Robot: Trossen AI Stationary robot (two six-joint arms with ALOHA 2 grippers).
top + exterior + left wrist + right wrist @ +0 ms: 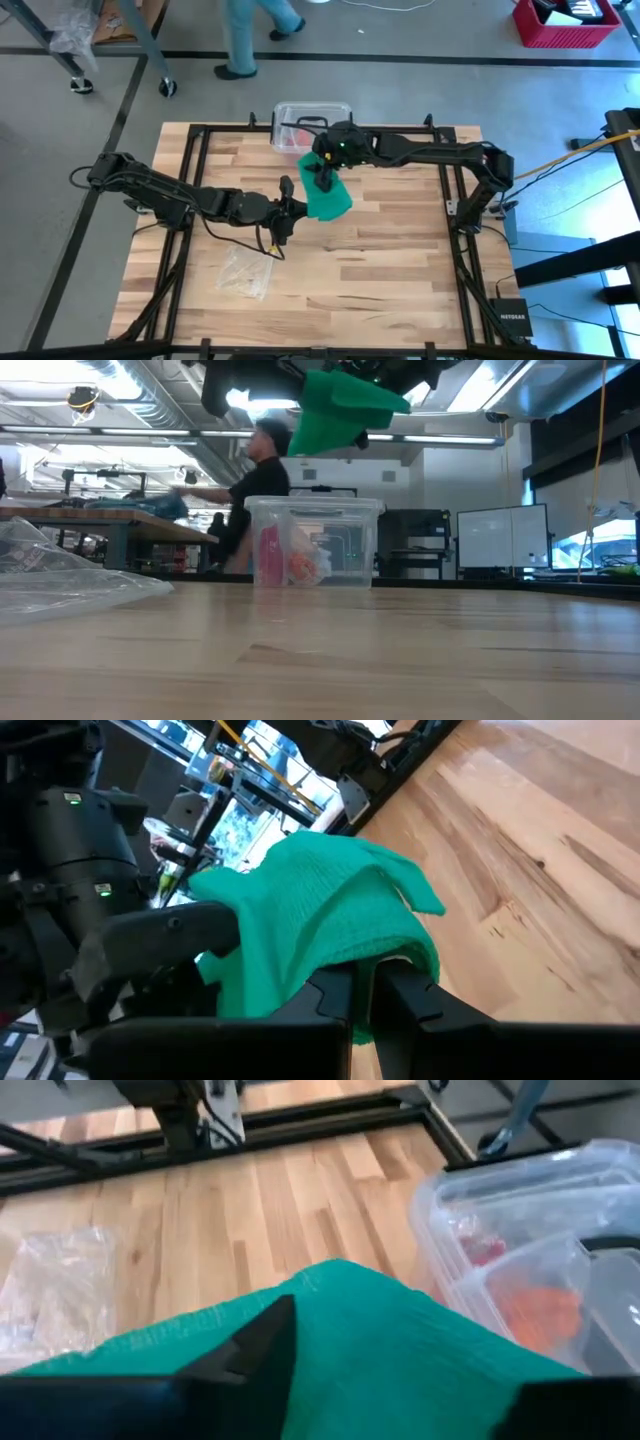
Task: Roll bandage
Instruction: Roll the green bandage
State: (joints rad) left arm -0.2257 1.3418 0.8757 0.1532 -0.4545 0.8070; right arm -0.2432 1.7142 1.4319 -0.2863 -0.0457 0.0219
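Bandage [326, 195] is hanging bunched above mid-tabletop [400, 260], nowhere near rolled yet, with the left end effector [287, 203] pinching it closed and the right end effector [322, 172] on its upper part, can't tell if gripping, while the clear box [311, 122] behind is holding reddish stuff.

The bandage [326, 190] is a solid, unpatterned green. Both arms and the left hand [287, 205] and right hand [322, 174] are black, and small green lights glow on the right arm. The bench [400, 260] is pale wood in light and honey-brown strips, framed by black rails. The plastic box [313, 541] is clear, with pink and orange contents inside. The wrapper [247, 271] is clear. A red crate [566, 22] sits on the grey floor.
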